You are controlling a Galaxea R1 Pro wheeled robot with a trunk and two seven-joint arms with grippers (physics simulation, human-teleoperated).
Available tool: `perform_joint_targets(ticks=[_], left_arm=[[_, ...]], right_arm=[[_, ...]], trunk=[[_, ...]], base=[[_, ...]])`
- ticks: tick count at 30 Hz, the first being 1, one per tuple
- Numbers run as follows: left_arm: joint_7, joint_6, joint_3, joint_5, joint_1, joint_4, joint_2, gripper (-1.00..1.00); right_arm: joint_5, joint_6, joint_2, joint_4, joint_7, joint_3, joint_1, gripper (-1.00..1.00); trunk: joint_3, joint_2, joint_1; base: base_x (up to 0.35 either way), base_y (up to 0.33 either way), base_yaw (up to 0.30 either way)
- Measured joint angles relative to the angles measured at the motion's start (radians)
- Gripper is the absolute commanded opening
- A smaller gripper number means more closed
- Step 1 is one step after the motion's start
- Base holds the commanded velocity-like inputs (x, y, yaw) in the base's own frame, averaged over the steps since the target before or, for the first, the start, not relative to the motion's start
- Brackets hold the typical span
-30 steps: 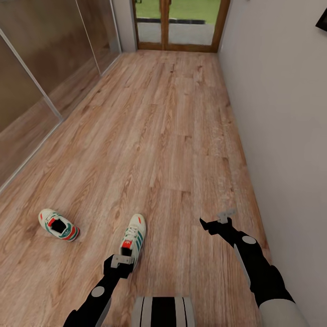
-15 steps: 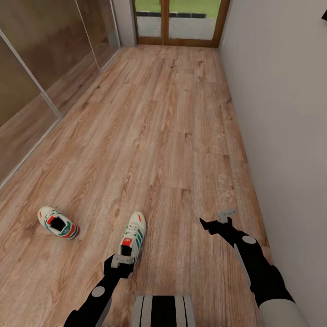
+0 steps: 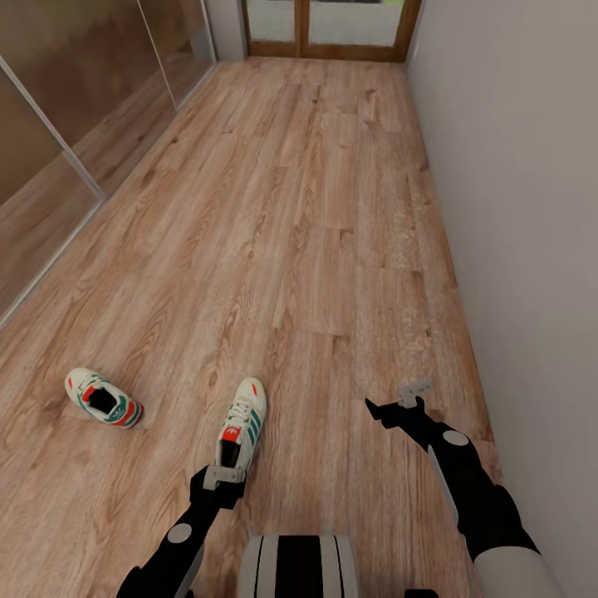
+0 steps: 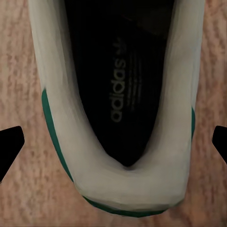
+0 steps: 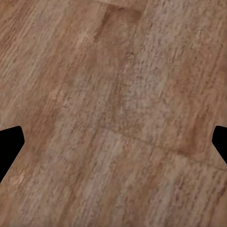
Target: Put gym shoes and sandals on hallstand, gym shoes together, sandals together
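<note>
2 gym shoes lie on the corridor floor [image 3: 332,249]. The near gym shoe [image 3: 242,423] is right in front of the robot, with its toe pointing away. The far gym shoe [image 3: 103,398] sits well apart, off to the left. A shoe like this is likely light and a bit soft, with a firmer heel, so the heel rim [image 4: 127,184] looks like the best place to hold.

The left tool [image 3: 220,476] hangs just over that heel, its fingers apart on both sides and not touching it. The right tool [image 3: 397,402] is held out low over bare floor, fingers apart, holding nothing.
</note>
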Motion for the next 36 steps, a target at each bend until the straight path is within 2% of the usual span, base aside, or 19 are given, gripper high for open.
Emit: perform_joint_targets(ticks=[10,16,36], left_arm=[[0.000,0.000,0.000,0.000,0.000,0.001,-0.001,1.00],[0.000,0.001,0.000,0.000,0.000,0.001,-0.001,1.00],[0.000,-0.002,0.000,0.000,0.001,0.001,0.000,1.00]], right_arm=[[0.000,0.000,0.000,0.000,0.000,0.000,0.000,1.00],[0.000,0.000,0.000,0.000,0.000,0.000,0.000,1.00],[0.000,0.000,0.001,0.001,-0.001,0.000,0.000,1.00]], trunk=[[-0.003,0.000,0.000],[-0.027,-0.001,0.003],[-0.027,-0.001,0.003]], base=[[0.000,0.000,0.000],[0.000,0.000,0.000],[0.000,0.000,0.000]])
